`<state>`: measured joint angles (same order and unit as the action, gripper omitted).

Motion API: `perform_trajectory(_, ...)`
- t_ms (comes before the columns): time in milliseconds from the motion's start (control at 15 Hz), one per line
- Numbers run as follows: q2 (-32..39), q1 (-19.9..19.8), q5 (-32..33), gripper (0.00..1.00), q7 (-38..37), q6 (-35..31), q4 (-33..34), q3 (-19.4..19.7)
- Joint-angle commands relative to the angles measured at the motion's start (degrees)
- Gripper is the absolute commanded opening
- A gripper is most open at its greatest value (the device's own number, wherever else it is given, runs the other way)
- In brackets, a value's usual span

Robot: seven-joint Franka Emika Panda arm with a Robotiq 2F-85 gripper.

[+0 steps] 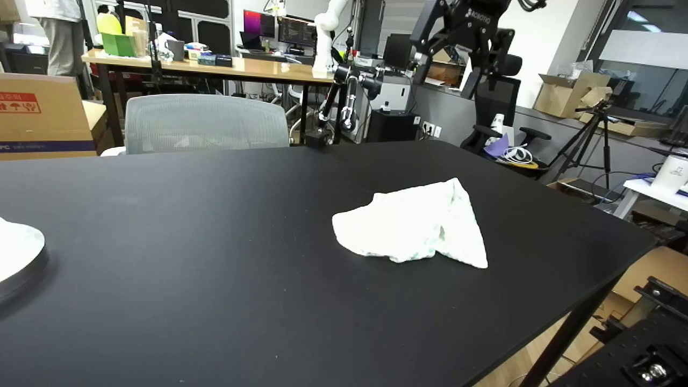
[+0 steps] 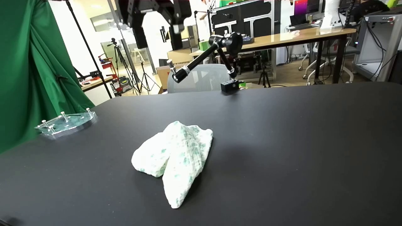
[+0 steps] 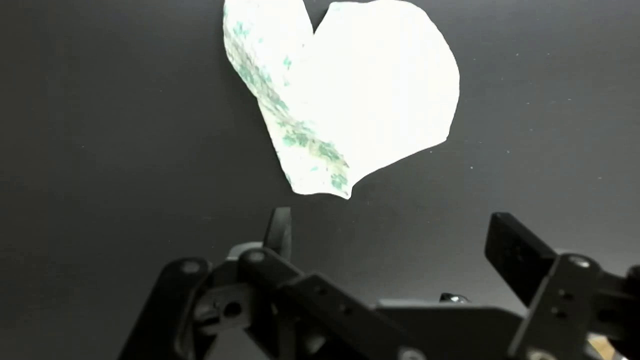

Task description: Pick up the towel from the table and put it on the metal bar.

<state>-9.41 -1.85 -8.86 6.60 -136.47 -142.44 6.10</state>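
Note:
The towel (image 1: 414,223) is white with green marks and lies crumpled on the black table. It also shows in an exterior view (image 2: 179,157) and in the wrist view (image 3: 370,95), partly cut off by the top edge. My gripper (image 3: 390,220) is open and empty, with its fingers wide apart. In both exterior views the gripper (image 1: 445,80) (image 2: 159,44) hangs high above the table, apart from the towel. A black jointed stand with metal parts (image 1: 349,102) (image 2: 205,61) stands at the table's far edge; I cannot tell whether it is the metal bar.
A clear plate with upright screws (image 2: 67,124) lies at the table's left side in an exterior view. A round white-topped object (image 1: 19,252) is at the left edge in an exterior view. A grey mesh chair (image 1: 207,123) stands behind the table (image 1: 188,301).

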Motion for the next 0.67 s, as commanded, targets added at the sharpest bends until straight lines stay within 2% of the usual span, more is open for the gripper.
perform_trajectory(0, 5.1, -1.1, 3.4, 1.00, -0.2, -5.1, 0.2, -0.5)
perform_trajectory(267, 8.1, -1.8, 8.0, 1.00, -1.7, -9.4, -1.3, -0.4)
perform_trajectory(600, 7.7, -2.2, 11.6, 1.00, -1.4, -8.7, -4.6, -0.4)
